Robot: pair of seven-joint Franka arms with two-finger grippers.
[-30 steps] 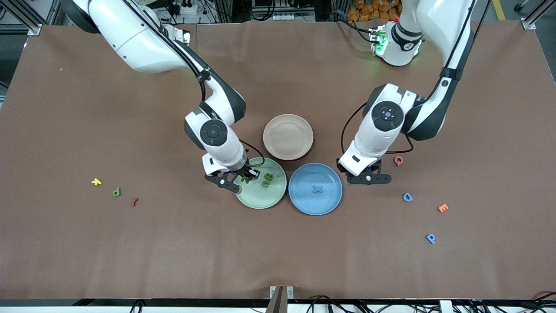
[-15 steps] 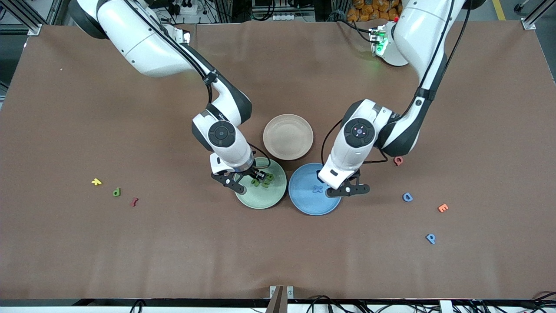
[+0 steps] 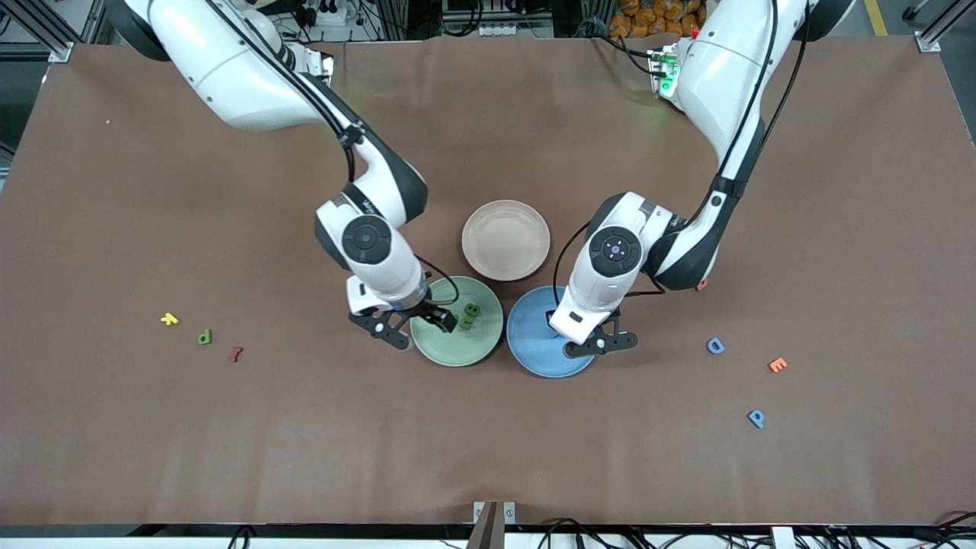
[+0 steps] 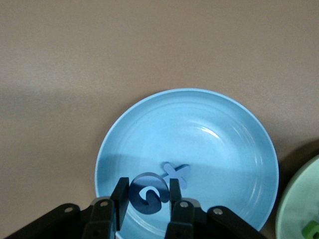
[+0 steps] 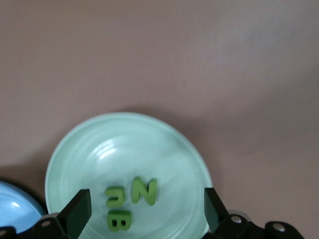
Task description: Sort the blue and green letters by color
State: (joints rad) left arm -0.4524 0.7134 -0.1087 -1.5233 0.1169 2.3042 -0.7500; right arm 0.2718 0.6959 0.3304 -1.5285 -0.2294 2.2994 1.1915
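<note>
Front view: brown bench [image 3: 152,427] with cables and frame rails along the robots' edge. Three plates: tan plate [image 3: 505,239], green plate [image 3: 457,332], blue plate [image 3: 534,343]. Loose on the bench are two blue letters, D [image 3: 715,346] and P [image 3: 756,418], plus one green letter [image 3: 204,337].

Left wrist view: left gripper [image 4: 148,195] clamps a blue G [image 4: 147,194] upright over the blue plate, beside the flat X [image 4: 175,173].

Right wrist view: right gripper [image 5: 144,211] spread wide over three green letters, N [image 5: 144,190], U [image 5: 115,195], B [image 5: 119,219], lying flat.

Over the last second the left gripper [image 3: 589,341] has carried a blue G [image 4: 148,193] from beside the blue plate [image 3: 526,347] to over it, low in the frame's centre. The right gripper [image 3: 412,324] has dropped a green N [image 5: 115,195] onto the green plate [image 3: 480,347], spread wide and pulled back to its rim.
</note>
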